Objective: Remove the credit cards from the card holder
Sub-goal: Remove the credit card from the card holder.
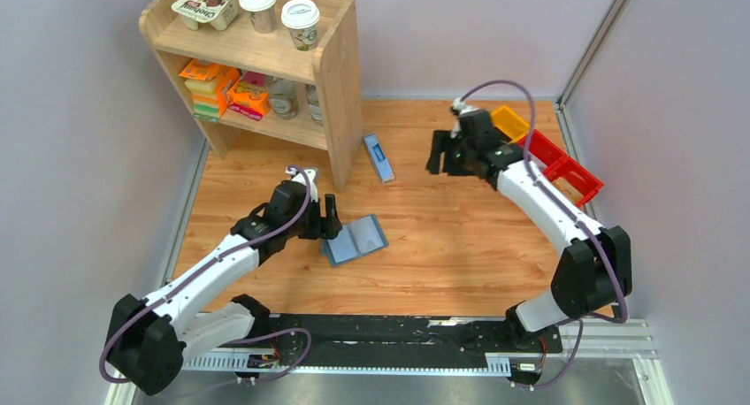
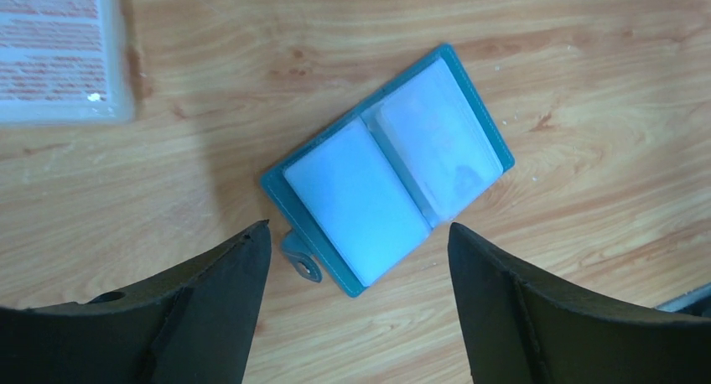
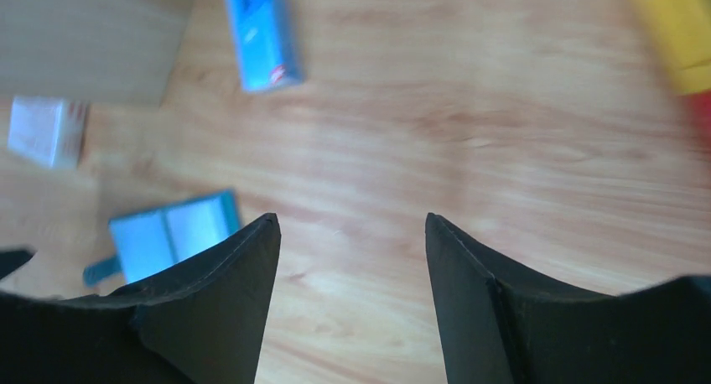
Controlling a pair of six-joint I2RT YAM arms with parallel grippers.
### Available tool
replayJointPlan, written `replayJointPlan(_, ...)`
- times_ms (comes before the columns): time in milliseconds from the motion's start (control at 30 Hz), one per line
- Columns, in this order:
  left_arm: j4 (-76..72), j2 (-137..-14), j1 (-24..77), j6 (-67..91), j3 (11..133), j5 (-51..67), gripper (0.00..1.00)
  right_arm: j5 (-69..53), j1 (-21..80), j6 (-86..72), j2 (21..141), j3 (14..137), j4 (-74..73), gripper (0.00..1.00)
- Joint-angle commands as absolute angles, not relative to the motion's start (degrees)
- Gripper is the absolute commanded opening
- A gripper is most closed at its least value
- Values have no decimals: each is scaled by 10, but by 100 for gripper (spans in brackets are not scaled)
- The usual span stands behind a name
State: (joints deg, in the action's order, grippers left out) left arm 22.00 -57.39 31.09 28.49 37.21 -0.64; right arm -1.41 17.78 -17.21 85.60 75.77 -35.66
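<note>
The card holder (image 1: 354,240) lies open and flat on the wooden floor, teal with pale blue pocket panels (image 2: 356,199) and its small tab (image 2: 300,262) at the near corner. No credit cards show plainly; only a faint bluish patch shows through the right panel (image 2: 461,181). My left gripper (image 1: 327,219) hovers just left of the holder, open, and its fingers straddle the holder's near corner in the wrist view (image 2: 359,226) without touching it. My right gripper (image 1: 445,153) is raised far to the right, open and empty (image 3: 350,218), and the holder (image 3: 172,233) lies well away from it.
A narrow blue-and-white box (image 1: 378,157) lies beside the wooden shelf (image 1: 340,78), which is stocked with cups and packs. Red (image 1: 562,162) and yellow (image 1: 510,120) bins sit at the back right. A white printed pack (image 2: 54,49) lies just beyond the holder.
</note>
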Motion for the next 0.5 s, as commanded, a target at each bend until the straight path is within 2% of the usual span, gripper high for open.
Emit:
replayJointPlan(0,214,-605,308,307,398,39,82,-55,287,-237,857,678,-207,67)
replayJointPlan(200,217,-651,308,313,402,57,78,-70,391,-277,930,655,-144,65)
replayJointPlan(467,222,-697,308,325,396,73,75,-92,449,-284,996,657,-101,62)
